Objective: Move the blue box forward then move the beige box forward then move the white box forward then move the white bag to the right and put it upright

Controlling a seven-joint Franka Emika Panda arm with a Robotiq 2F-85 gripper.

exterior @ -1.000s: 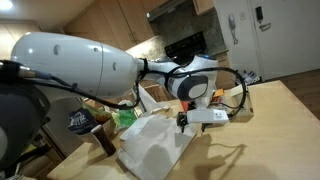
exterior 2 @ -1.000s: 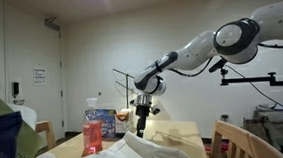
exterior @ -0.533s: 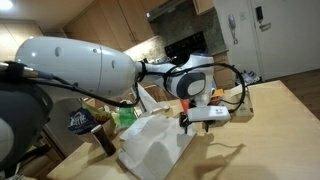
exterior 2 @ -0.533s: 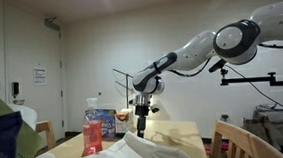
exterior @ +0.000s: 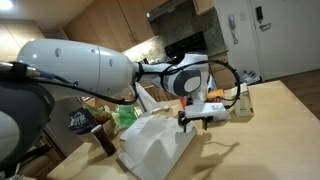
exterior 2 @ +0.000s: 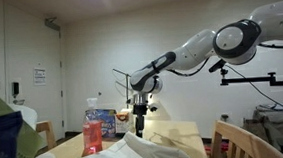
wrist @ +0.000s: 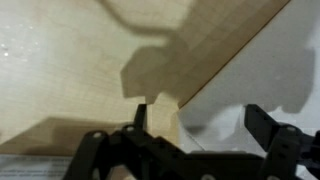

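Note:
The white bag (exterior: 153, 147) lies flat and crumpled on the wooden table (wrist: 70, 70), also seen low in an exterior view (exterior 2: 137, 154). My gripper (exterior: 197, 120) hangs just above the bag's far edge, jaws open and empty. In the wrist view the gripper (wrist: 200, 128) straddles the bag's (wrist: 260, 70) edge, one finger over wood, the other over cloth. The blue box (exterior 2: 106, 123) stands behind a red bottle (exterior 2: 93, 132). A pale carton (exterior: 151, 98) stands behind the bag; I cannot tell whether it is the beige box or the white box.
A green bag (exterior: 125, 117) and a dark object (exterior: 102, 138) sit beside the white bag. A wooden chair back (exterior 2: 231, 143) stands at the table's edge. A large bag (exterior 2: 0, 139) fills the near corner of an exterior view. Kitchen cabinets (exterior: 110, 25) lie behind.
The wrist has shifted slightly sideways over the bag's edge. The jaws have stayed open and the bag has not moved.

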